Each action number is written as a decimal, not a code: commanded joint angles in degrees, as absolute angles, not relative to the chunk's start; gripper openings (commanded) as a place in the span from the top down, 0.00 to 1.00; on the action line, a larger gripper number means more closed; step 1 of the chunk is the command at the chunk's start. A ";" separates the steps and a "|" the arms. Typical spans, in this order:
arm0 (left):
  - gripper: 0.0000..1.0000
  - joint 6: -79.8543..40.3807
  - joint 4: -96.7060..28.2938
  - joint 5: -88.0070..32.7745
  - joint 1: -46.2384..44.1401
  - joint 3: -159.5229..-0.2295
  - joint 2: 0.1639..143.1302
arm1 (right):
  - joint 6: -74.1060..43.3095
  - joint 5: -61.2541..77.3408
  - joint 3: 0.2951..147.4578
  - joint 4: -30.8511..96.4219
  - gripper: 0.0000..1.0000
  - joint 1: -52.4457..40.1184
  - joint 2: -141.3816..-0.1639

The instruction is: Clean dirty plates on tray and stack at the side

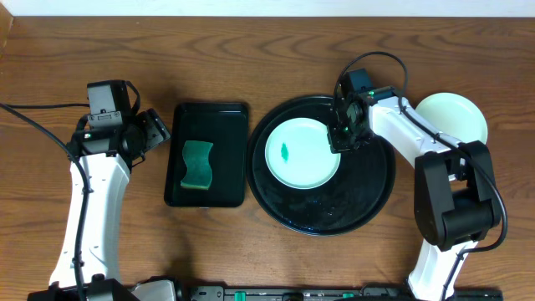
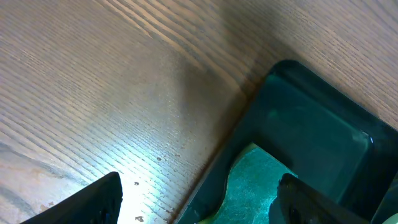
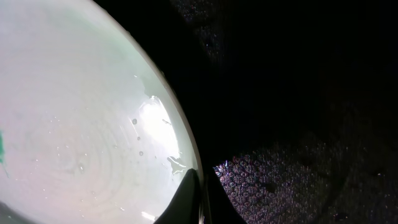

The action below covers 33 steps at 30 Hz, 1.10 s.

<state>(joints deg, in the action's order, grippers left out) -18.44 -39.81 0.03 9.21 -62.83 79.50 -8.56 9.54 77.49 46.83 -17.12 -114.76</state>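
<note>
Right jaws clamp the right rim of the green-smeared mint plate [image 1: 301, 155], which lies left of centre in the round black tray [image 1: 368, 201]. Left jaws stand wide apart over the tabletop [image 2: 93, 93] beside the sponge tray [image 1: 209, 111]. Another pale plate [image 1: 458, 113] rests farther off, right of the round tray.

On round tray [image 1: 368, 196], left of centre: mint plate [image 1: 305, 167] with green smear [image 1: 285, 152], right hand [image 1: 344, 138] pinched shut on its right rim. On bench [image 1: 251, 50] right of tray: second plate [image 1: 456, 113], partly behind right arm [image 1: 401, 134]. Left of tray: small tray [image 1: 226, 117] with sponge [image 1: 197, 164], and just beyond it left hand [image 1: 157, 130], wide open.
</note>
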 commanded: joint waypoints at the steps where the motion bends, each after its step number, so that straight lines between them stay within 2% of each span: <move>1: 0.20 -18.72 -39.81 0.69 9.30 -63.70 79.40 | -8.95 9.74 77.12 46.85 0.99 -17.32 -115.63; 25: 0.20 -18.74 -39.81 0.69 9.30 -63.70 79.40 | -8.93 9.72 77.12 46.70 0.99 -17.34 -115.63; 33: 0.20 -18.72 -39.81 0.69 9.30 -63.70 79.40 | -8.93 9.74 77.12 46.70 0.96 -17.41 -115.63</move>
<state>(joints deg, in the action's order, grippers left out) -18.44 -39.81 0.03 9.21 -62.83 79.50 -8.56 9.50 77.49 46.81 -17.12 -114.76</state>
